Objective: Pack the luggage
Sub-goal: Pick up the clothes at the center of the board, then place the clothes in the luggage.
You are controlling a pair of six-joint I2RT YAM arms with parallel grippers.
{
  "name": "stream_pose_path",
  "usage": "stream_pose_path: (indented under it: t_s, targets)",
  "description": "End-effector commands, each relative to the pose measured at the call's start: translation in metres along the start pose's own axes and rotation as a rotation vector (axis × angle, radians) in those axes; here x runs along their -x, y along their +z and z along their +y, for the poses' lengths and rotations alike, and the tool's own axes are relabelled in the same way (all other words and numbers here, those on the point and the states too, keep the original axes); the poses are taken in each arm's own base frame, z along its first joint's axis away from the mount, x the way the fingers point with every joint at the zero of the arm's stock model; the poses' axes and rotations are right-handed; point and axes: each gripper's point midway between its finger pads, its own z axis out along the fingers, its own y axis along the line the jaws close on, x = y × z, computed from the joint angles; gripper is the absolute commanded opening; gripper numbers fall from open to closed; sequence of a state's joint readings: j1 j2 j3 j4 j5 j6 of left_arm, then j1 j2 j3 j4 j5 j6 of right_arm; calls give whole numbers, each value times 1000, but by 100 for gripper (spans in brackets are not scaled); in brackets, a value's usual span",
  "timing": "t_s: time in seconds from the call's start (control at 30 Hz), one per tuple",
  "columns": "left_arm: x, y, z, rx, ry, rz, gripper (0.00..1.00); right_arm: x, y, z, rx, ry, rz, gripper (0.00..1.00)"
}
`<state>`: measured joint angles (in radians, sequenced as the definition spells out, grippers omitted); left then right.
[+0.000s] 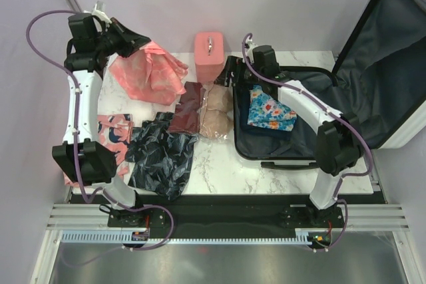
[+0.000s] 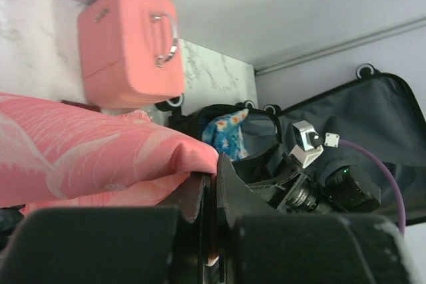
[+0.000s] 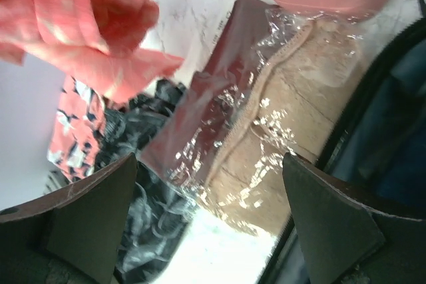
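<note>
The luggage (image 1: 301,143) lies open at the right of the table, its dark grey lid (image 1: 383,64) raised, with a blue floral cloth (image 1: 269,111) inside. My left gripper (image 1: 145,46) is shut on a coral pink garment (image 1: 150,74) that hangs above the table's back left. In the left wrist view the left gripper (image 2: 214,179) pinches the garment (image 2: 86,151), and the luggage (image 2: 379,118) shows beyond. My right gripper (image 1: 229,74) stands open at the luggage's left rim. In the right wrist view the right gripper (image 3: 210,164) hovers over plastic-wrapped beige (image 3: 293,118) and maroon (image 3: 206,91) packets, holding nothing.
A small pink case (image 1: 209,48) stands at the back centre. A black patterned cloth (image 1: 160,154) and a red-and-navy cloth (image 1: 113,131) lie at the front left. The maroon packet (image 1: 188,108) and beige packet (image 1: 214,111) lie mid-table, beside the luggage.
</note>
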<state>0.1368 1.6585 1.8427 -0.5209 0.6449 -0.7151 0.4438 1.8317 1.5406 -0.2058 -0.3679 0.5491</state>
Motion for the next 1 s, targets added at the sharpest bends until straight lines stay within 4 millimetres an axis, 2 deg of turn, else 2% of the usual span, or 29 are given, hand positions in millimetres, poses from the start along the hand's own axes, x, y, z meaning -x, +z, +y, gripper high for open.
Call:
stream_pose_path:
  t_s: [0.0,0.03,0.07,0.1,0.13,0.2,0.23,0.27,0.3,0.33,0.37,0.43,0.47,0.5,0.57,0.6,0.63,0.67,0.7,0.77,0.8,0.87,0.97]
  targets:
    - [11,-13,-71,-133,68,-69,2,-4,-33,30,74,-150,11,98]
    - [7,-10,-88,-160,80,-66,2,-13,-36,25,63,-146,35,98]
    - [3,-2,-90,-164,75,-53,2,-16,-40,25,63,-145,37,98]
    - [-11,6,-106,-188,82,-26,2,-20,-49,26,65,-139,37,98]
    - [-12,8,-120,-214,94,-29,2,-22,-52,27,59,-132,33,98]
    - [-21,22,-131,-235,87,-5,2,-17,-66,33,57,-131,1,98]
    - [-28,24,-154,-276,103,-1,2,-16,-70,26,16,-120,-20,98]
    - [-32,27,-164,-297,108,3,2,-11,-75,23,-8,-123,-44,98]
    - [-45,40,-172,-311,92,36,2,-9,-87,23,-26,-127,-61,98]
    - [-44,38,-189,-349,103,23,2,-6,-93,19,-45,-136,-73,98]
    - [-48,42,-198,-368,103,28,2,2,-106,18,-53,-144,-103,98]
    - [-62,51,-220,-411,98,40,2,-2,-119,19,-40,-166,-91,98]
    - [-65,53,-231,-441,103,34,2,-1,-131,25,-21,-205,-100,98]
    - [-75,55,-245,-467,93,41,2,-8,-136,26,-18,-212,-79,98]
    - [-84,66,-259,-512,84,38,2,-7,-153,29,-31,-227,-108,98]
    - [-96,69,-271,-541,82,48,2,-12,-158,22,-65,-218,-112,98]
    - [-104,78,-273,-547,73,59,2,-12,-164,18,-96,-215,-132,98]
    - [-110,84,-277,-561,70,67,2,-6,-178,18,-121,-220,-179,98]
    - [-118,82,-292,-598,68,64,2,-8,-183,6,-176,-216,-195,98]
    - [-132,97,-295,-606,59,80,2,-4,-197,8,-179,-227,-229,98]
    - [-138,96,-306,-633,58,75,2,-6,-199,9,-173,-239,-225,98]
    - [-149,109,-308,-641,48,81,2,-12,-198,19,-115,-256,-193,98]
    - [-156,110,-324,-683,32,60,2,-19,-197,27,-59,-263,-168,98]
